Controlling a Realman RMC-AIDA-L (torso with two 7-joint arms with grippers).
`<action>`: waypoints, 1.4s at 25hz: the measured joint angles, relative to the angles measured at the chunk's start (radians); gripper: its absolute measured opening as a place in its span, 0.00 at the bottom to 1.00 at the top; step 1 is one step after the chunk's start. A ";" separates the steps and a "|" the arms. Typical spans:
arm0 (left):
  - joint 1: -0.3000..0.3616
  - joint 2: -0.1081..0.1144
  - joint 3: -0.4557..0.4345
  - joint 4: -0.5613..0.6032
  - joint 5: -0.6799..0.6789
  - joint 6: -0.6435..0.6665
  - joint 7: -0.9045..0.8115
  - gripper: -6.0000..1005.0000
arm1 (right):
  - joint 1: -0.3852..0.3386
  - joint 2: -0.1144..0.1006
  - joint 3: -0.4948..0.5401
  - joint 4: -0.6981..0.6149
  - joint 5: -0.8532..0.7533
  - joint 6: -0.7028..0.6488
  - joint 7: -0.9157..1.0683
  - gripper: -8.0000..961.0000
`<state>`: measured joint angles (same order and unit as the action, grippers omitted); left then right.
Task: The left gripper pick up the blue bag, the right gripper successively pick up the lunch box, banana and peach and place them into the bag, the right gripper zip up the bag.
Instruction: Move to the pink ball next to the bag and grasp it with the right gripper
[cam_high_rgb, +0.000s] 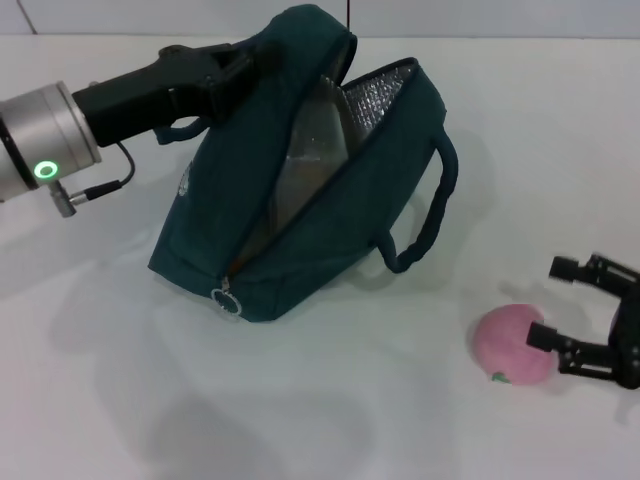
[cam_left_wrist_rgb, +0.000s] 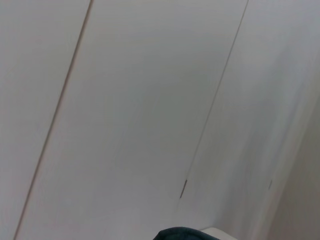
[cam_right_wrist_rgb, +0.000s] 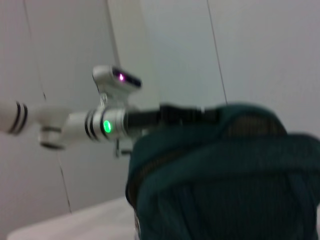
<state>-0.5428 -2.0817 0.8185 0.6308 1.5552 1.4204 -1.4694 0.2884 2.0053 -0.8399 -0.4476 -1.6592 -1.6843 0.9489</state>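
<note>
The blue bag (cam_high_rgb: 340, 230) stands tilted on the white table, its mouth unzipped and its silver lining showing. My left gripper (cam_high_rgb: 235, 65) is shut on the bag's upper edge at the far left and holds it up. Inside the opening lies the clear lunch box (cam_high_rgb: 315, 150). A faint orange tint shows by it; I cannot tell if it is the banana. The pink peach (cam_high_rgb: 512, 345) rests on the table at the right. My right gripper (cam_high_rgb: 552, 302) is open just right of the peach, its nearer finger in the air above the fruit's right edge. The right wrist view shows the bag (cam_right_wrist_rgb: 225, 175) and the left gripper (cam_right_wrist_rgb: 185, 114).
The zipper's metal ring pull (cam_high_rgb: 225, 298) hangs at the bag's near corner. One looped handle (cam_high_rgb: 435, 210) sticks out toward the right. The left wrist view shows only wall panels and a sliver of the bag (cam_left_wrist_rgb: 182, 234).
</note>
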 joint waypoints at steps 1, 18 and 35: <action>-0.003 -0.001 0.001 -0.001 0.000 0.000 0.000 0.05 | 0.001 0.001 -0.001 0.013 -0.004 0.018 -0.013 0.90; -0.004 -0.003 0.001 -0.002 -0.001 0.000 0.010 0.05 | 0.040 0.011 -0.041 0.133 -0.026 0.217 -0.107 0.89; -0.004 0.000 0.001 0.000 -0.001 0.000 0.012 0.05 | 0.054 0.012 -0.067 0.136 -0.024 0.217 -0.102 0.59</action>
<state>-0.5467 -2.0815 0.8191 0.6307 1.5538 1.4204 -1.4572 0.3423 2.0172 -0.9065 -0.3113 -1.6832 -1.4669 0.8472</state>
